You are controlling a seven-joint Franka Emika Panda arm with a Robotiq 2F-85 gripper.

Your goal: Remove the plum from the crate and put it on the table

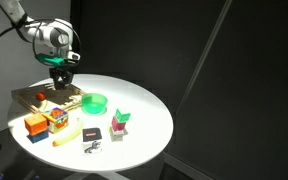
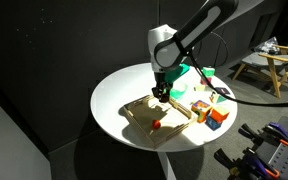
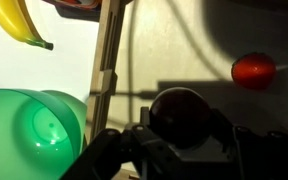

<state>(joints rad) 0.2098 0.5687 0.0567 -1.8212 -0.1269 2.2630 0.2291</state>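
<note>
The wrist view shows the plum [image 3: 179,110], dark maroon and round, held between the two black fingers of my gripper [image 3: 181,138], which is shut on it. In both exterior views my gripper [image 1: 61,76] [image 2: 161,93] hangs low over the light wooden crate [image 1: 36,98] [image 2: 139,116]; the plum is too dark to make out there. The crate's wooden rim [image 3: 106,60] runs just left of the plum. A brighter red-orange fruit [image 3: 254,69] [image 2: 156,124] lies in the crate. The crate sits on the round white table [image 1: 149,115] [image 2: 112,100].
A green bowl [image 1: 94,102] [image 3: 34,130] stands on the table just outside the crate rim. A banana [image 1: 66,132] [image 3: 19,22], an orange box [image 1: 34,125] [image 2: 216,117] and small packets [image 1: 121,122] lie near the table's edge.
</note>
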